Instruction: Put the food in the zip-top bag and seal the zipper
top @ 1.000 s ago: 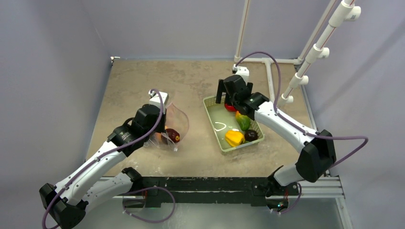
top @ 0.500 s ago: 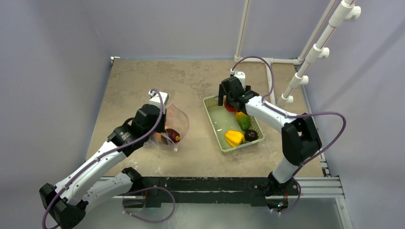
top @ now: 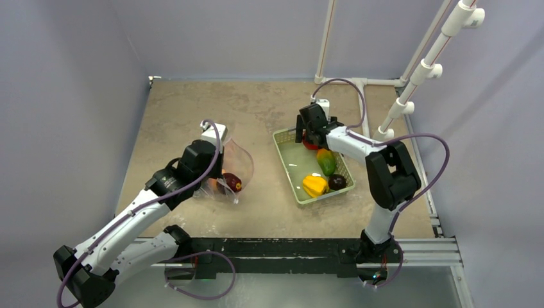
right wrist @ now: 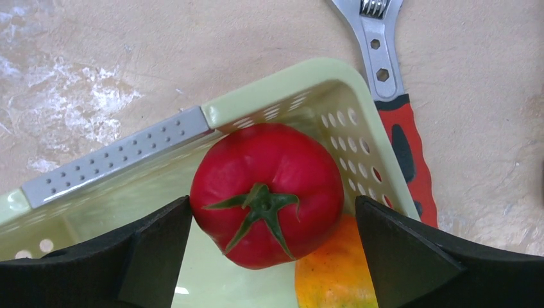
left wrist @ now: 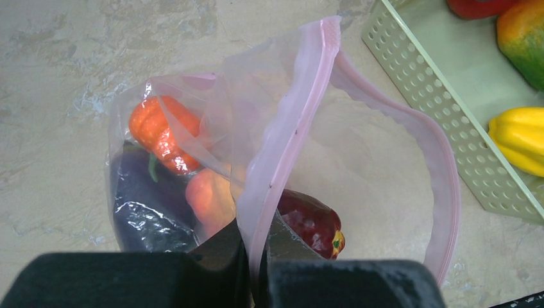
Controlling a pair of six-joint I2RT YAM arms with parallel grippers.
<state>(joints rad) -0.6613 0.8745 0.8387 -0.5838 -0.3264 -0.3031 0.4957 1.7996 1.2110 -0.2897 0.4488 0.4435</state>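
The clear zip-top bag (top: 232,168) lies left of centre with its mouth standing wide. My left gripper (left wrist: 255,256) is shut on its pale pink zipper (left wrist: 289,128). Inside the bag are an orange piece (left wrist: 160,131), a purple eggplant (left wrist: 144,208), a peach (left wrist: 210,199) and a dark red piece (left wrist: 312,221). My right gripper (right wrist: 272,212) is open, one finger on each side of the red tomato (right wrist: 269,186) in the far corner of the green basket (top: 282,138). A yellow pepper (top: 314,185), a green-orange fruit (top: 326,162) and a dark plum (top: 337,182) also lie in the basket.
A red-handled wrench (right wrist: 401,128) lies on the table just beyond the basket's right wall. White pipes (top: 417,70) rise at the back right. A grey handle (right wrist: 115,160) sits on the basket's rim beside my right gripper.
My right gripper has moved down toward the tomato in the basket's far corner while its elbow swung in toward the table. The left arm and the bag have not moved.
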